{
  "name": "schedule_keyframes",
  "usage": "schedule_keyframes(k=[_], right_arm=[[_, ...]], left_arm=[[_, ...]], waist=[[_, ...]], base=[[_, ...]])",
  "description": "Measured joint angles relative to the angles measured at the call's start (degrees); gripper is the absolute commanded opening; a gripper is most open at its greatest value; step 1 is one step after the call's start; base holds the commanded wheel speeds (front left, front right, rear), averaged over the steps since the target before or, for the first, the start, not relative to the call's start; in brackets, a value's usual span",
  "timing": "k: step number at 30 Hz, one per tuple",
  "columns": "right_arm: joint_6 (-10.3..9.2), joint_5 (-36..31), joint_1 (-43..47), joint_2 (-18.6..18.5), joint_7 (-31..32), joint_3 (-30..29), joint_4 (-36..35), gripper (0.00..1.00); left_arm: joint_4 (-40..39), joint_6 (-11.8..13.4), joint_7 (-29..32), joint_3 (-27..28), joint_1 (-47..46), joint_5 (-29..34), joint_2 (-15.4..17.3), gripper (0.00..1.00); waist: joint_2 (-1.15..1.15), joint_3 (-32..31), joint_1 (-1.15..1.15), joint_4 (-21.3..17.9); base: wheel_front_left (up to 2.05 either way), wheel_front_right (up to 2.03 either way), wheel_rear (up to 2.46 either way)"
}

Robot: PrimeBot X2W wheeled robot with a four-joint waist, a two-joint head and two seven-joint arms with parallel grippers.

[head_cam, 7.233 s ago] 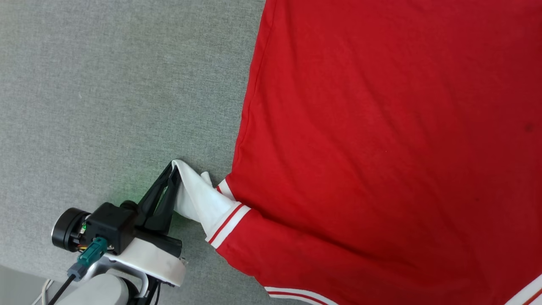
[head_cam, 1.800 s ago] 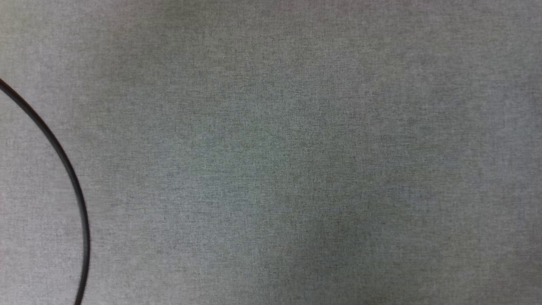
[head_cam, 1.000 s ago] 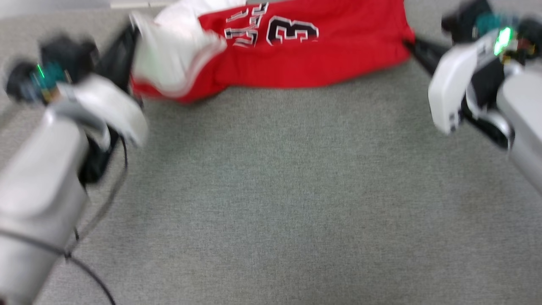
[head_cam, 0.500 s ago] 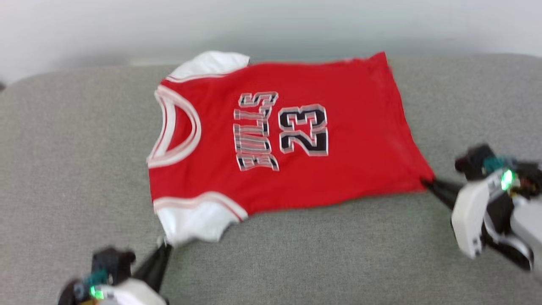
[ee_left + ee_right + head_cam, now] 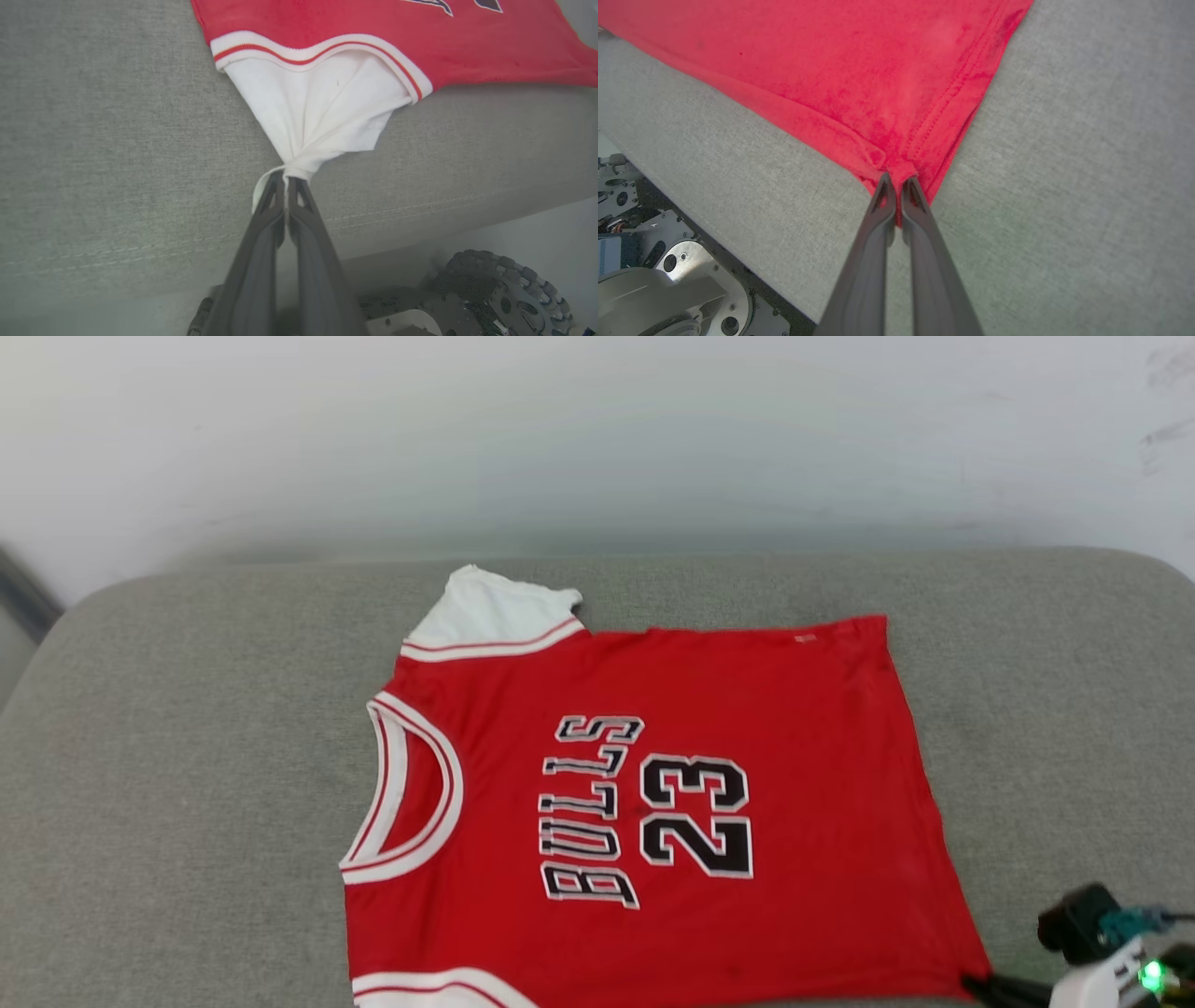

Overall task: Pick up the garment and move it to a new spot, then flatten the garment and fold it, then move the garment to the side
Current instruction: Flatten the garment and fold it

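Now — left fingers (image 5: 265, 219) grip sleeve (image 5: 317, 107) | right fingers (image 5: 878, 224) grip garment (image 5: 859, 60) hem (image 5: 920, 149) | cushion (image 5: 1064, 186) edge close

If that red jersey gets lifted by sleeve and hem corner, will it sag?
The jersey is probably floppy: its sleeve bunches to a point in the left gripper. It would likely sag between there and the right gripper at the hem corner.

Grey fabric cushion (image 5: 187, 728) carries red garment (image 5: 794, 756) (spread flat, front up).
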Motion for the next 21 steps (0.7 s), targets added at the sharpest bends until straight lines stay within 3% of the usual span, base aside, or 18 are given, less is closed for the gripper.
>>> schedule_keyframes(k=[8,21], right_arm=[[0.0,-1.2,8.3,-1.2,3.1,-8.1,-5.1,0.0],[0.0,-8.9,8.2,2.1,10.1,-24.3,-12.8,0.0]], left_arm=[[-1.5,0.0,0.9,-0.1,0.3,0.7,2.1,0.0],[-0.8,-2.7,3.9,2.3,-18.0,9.4,4.0,0.0]], waist=[[0.0,-0.4,0.0,0.8],[0.0,3.5,0.01,-0.4]], base=[[0.0,0.0,0.0],[0.0,0.0,0.0]])
